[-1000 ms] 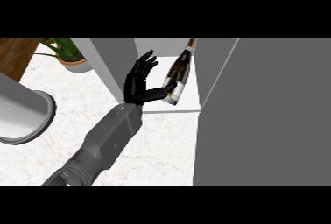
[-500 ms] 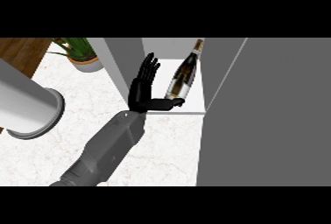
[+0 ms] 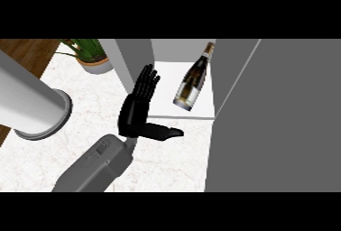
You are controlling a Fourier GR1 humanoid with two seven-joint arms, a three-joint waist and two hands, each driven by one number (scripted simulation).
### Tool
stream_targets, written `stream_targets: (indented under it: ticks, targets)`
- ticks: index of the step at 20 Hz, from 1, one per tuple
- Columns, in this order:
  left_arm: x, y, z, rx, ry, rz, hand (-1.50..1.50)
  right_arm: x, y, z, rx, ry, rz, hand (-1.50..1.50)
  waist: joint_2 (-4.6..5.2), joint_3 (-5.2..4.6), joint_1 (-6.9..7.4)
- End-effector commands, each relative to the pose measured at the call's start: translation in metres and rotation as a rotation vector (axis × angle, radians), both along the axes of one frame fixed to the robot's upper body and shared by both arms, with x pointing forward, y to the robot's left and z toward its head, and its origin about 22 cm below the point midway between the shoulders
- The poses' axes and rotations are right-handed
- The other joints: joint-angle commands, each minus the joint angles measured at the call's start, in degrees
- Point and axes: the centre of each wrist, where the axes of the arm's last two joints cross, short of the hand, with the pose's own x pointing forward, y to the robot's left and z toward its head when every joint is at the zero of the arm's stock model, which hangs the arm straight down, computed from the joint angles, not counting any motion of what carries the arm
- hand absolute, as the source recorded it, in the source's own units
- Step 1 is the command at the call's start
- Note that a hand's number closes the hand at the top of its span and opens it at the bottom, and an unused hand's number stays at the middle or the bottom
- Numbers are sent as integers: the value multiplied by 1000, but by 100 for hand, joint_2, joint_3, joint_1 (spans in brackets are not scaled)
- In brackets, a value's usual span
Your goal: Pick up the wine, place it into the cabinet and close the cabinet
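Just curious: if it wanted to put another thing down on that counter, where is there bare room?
Bare marble lies between the white cylinder and the hand, and below it beside the forearm. The cabinet floor beside the wine bottle is narrow. The potted plant fills the far corner.

A: What can we not see fully here?

B: The grey cabinet door [image 3: 279, 113] fills the right side and hides the cabinet's right part. The plant [image 3: 89, 49] is cut at the top edge, and so is the top of the wine [image 3: 191, 85].

A: And the hands?

B: Only one hand [image 3: 138, 110] shows; its forearm [image 3: 93, 167] leaves at the lower edge. The grey cylinder [image 3: 30, 106] is cut at the left.
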Motion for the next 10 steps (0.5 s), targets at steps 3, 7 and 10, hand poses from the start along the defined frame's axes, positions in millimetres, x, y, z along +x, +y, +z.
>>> stream_targets:
  ticks: [3, 7, 10]
  targets:
    - [-55, 22, 47, -14, 8, -44, -150, -4, 13, 9, -17, -6, -15, -150, -8, 2, 17]
    - [-86, 49, 67, -13, -2, -28, -150, -13, 7, 11, -27, -3, 35, -150, 28, 1, -88]
    - [-95, 38, 68, -28, -39, 24, -150, 3, 18, 6, -110, 26, 74, 150, 56, -2, -139]
